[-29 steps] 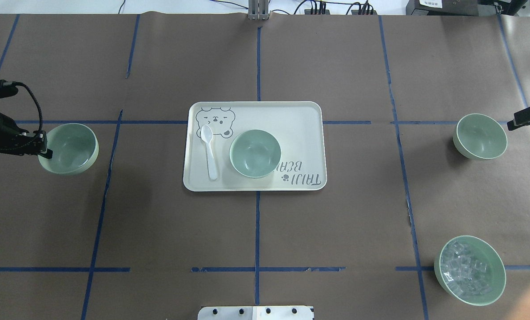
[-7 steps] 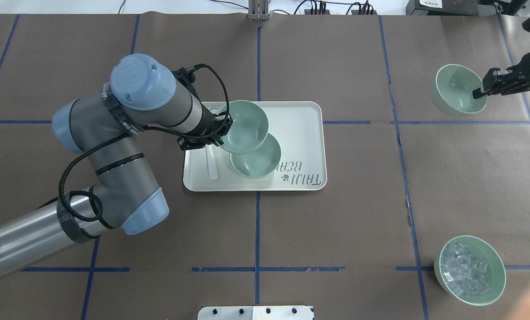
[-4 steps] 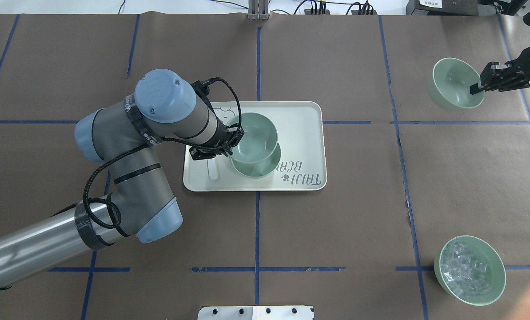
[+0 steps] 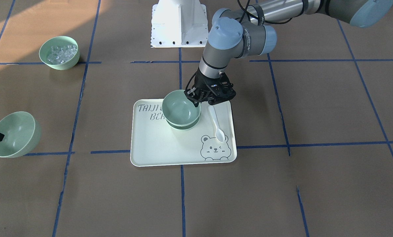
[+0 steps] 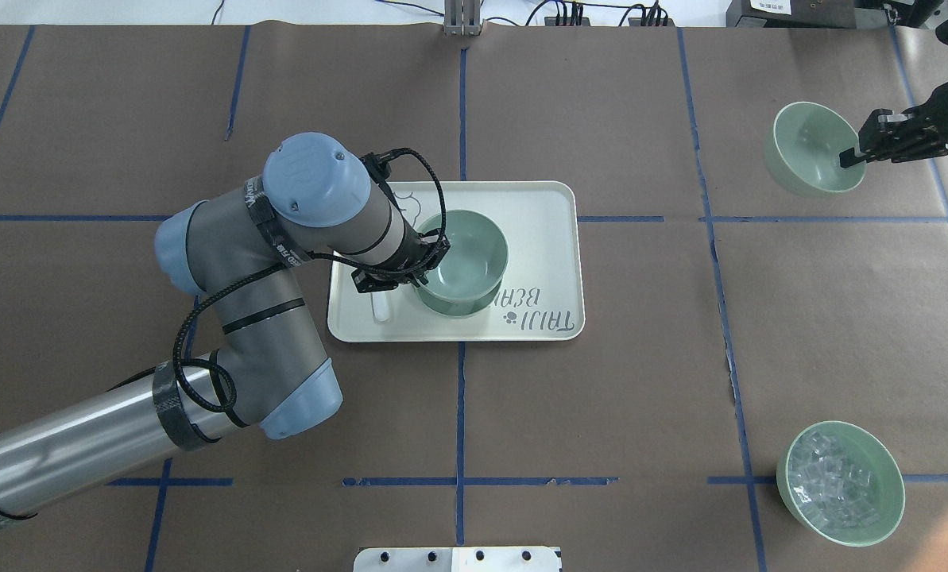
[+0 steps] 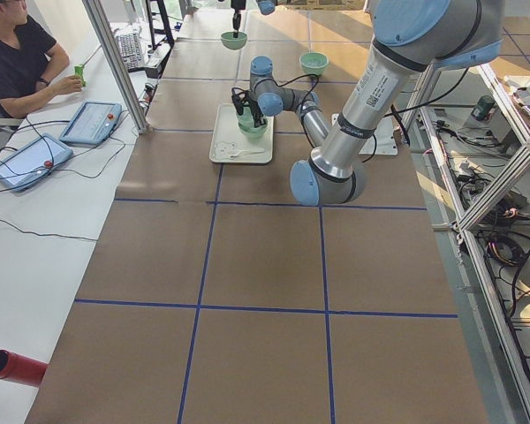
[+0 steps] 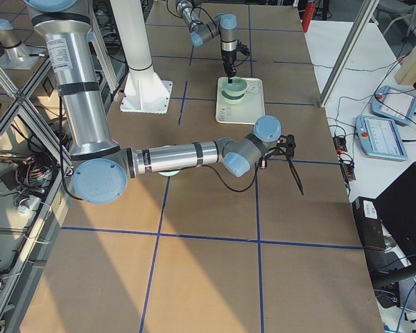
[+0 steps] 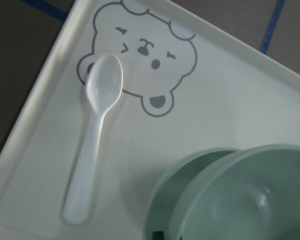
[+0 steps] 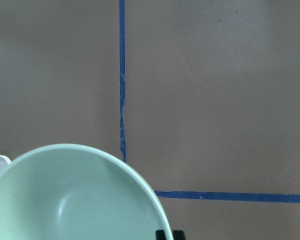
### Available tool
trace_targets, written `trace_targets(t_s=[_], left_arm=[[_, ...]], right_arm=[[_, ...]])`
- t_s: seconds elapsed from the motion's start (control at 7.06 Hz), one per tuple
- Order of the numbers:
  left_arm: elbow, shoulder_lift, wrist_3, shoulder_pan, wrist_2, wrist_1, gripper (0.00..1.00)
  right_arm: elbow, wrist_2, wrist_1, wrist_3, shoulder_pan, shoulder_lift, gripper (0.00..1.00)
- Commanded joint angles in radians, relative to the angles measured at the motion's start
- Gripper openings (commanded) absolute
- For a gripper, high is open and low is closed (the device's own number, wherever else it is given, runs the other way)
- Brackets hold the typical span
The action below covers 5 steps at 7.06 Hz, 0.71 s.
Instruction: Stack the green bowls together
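Nearest the robot, on its R side: bowl of clear cubes (image 5: 841, 483), sitting on the brown paper (image 5: 601, 413), well apart from everything else.

Mid-table: white tray (image 5: 549, 230) w/ a bear print (image 8: 140, 65). The bottom bowl (image 4: 183, 126) sits approx. at the tray's centre. The top bowl (image 4: 180, 107) is down inside it, roughly level, w/ its rim well above the bottom one's rim. The wrist cam shows it a bit off-centre vs. the bottom bowl. Can't tell if it's fully seated.

L gripper (image 4: 195, 100) is pinched on the top bowl's rim on the spoon side, one finger inside & one outside, the gap no wider than the bowl wall.

A white spoon (image 4: 216, 123) lies flat on the tray just beside the bowls, not touching them, scoop end over the bear's head.

Far R: third bowl (image 5: 811, 156), off the tray & well apart from it, tipped w/ its opening toward the R gripper (image 5: 849, 157). That gripper is clamped on the rim, one finger inside. The L side view shows this bowl hanging clear of the table.
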Motion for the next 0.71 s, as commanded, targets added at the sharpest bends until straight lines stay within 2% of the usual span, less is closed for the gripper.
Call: trace_targets(t_s=[0.0,0.14,0.42,0.57], left_arm=[[0.014,0.006,0.001,0.005,0.003,-0.001,0.99],[0.009,0.009,0.002,0.003,0.035,0.002,1.0],[-0.001,0.01,0.008,-0.004,0.034,0.003,1.0],[-0.018,0.01,0.078,-0.03,0.025,0.017,1.0]], right_arm=[[0.002,0.0,0.002,0.0,0.0,0.0,0.0],[0.002,0.0,0.002,0.002,0.0,0.0,0.0],[0.008,-0.002,0.002,0.014,-0.002,0.006,0.0],[0.032,0.0,-0.002,0.082,-0.018,0.038,0.0]])
